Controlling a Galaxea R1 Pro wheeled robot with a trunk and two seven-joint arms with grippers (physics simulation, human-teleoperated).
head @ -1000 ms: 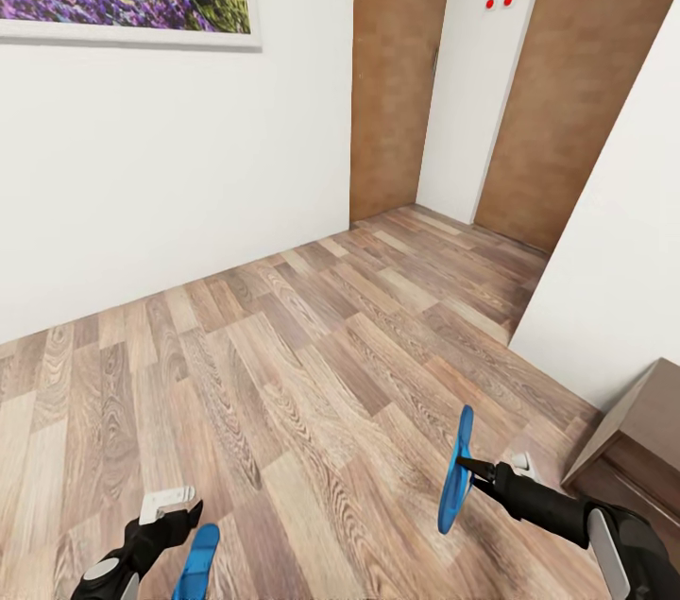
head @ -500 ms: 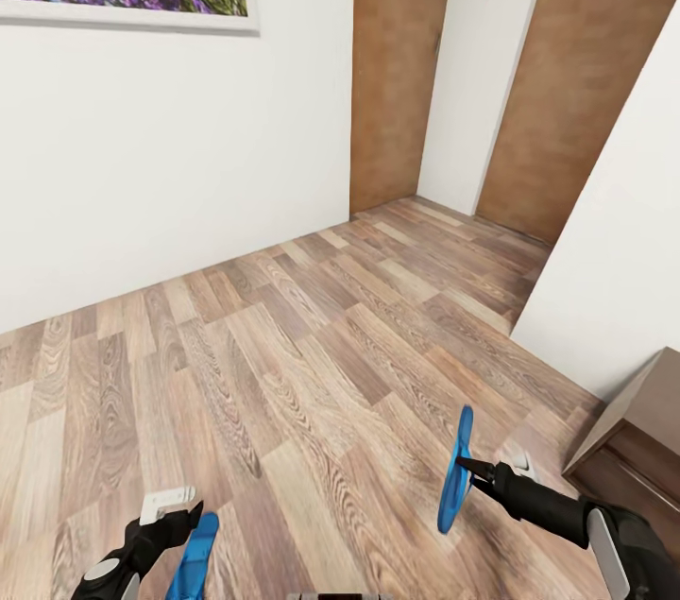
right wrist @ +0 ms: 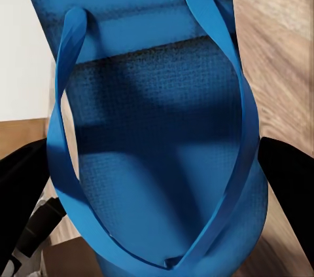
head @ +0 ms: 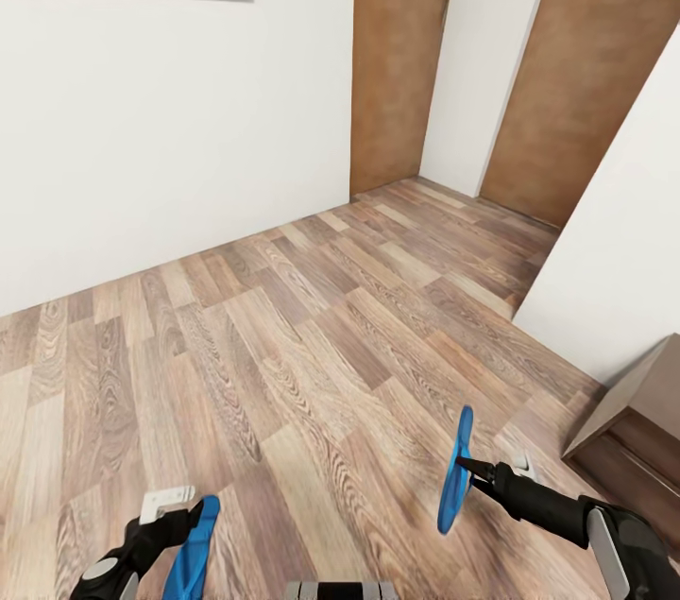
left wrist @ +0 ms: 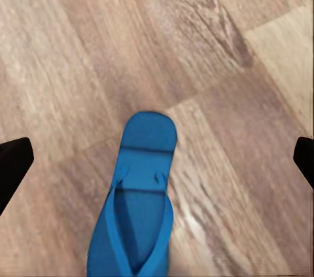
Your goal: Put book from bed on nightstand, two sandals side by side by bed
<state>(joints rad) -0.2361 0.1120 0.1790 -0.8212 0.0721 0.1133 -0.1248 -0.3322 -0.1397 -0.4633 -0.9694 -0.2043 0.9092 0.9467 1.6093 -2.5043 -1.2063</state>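
One sandal in my grip, the other on the bedroom floor.
Wood floor ahead, a dark cabinet near right. My right gripper pinches one sandal upright; my left gripper is open and empty above the other sandal. Next I bring my left gripper to the sandal on the floor.

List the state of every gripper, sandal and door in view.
left gripper: open and empty, above the left sandal on the floor
right gripper: shut on the right sandal, held on edge, upright
left door: closed
right door: closed
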